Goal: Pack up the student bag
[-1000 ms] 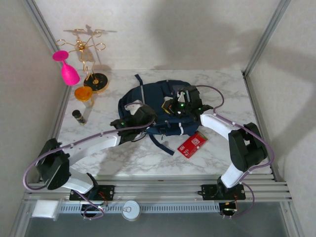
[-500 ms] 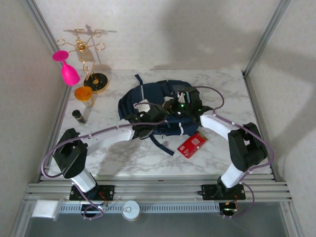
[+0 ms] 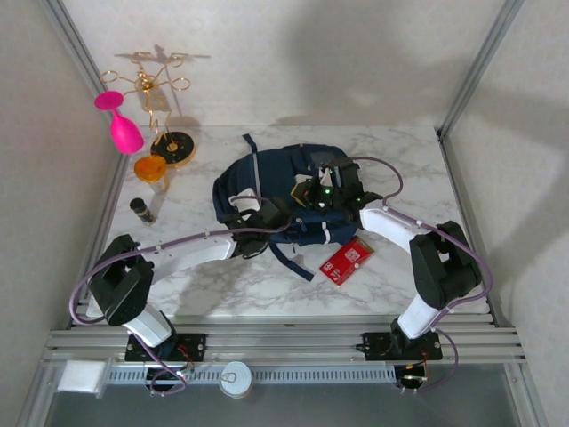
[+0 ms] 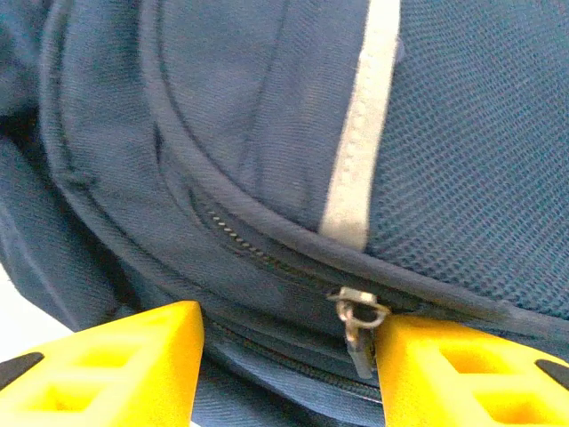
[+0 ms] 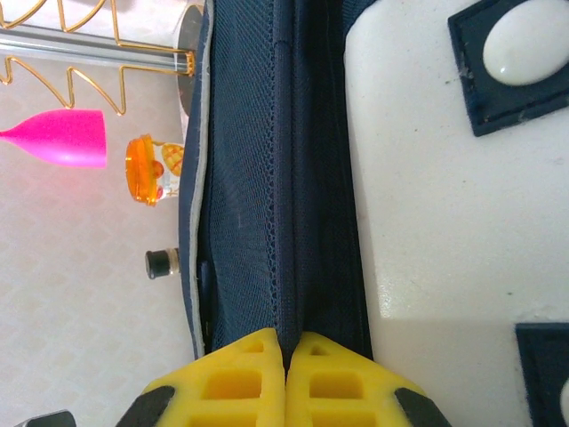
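Note:
The student bag (image 3: 283, 178), navy with pale stripes, lies in the middle of the marble table. My left gripper (image 3: 267, 216) is at its near-left side. In the left wrist view this gripper (image 4: 289, 374) is open, its yellow fingers (image 4: 107, 365) straddling the bag's zip seam. A metal zipper pull (image 4: 357, 327) hangs right beside the inner face of the right finger, not pinched. My right gripper (image 3: 318, 191) is on top of the bag. In the right wrist view it (image 5: 285, 351) is shut on a raised fold of the bag's navy fabric (image 5: 289, 205), next to a pale patch (image 5: 436, 231).
A red flat packet (image 3: 347, 261) lies on the table right of the bag. At the back left stand a gold wire rack (image 3: 156, 98), a pink goblet (image 3: 122, 127), an orange-lidded jar (image 3: 151, 169) and a small dark bottle (image 3: 140, 209).
My left arm has come down, bringing its gripper up against the bag's front zip. The right gripper has kept its hold on the fabric.

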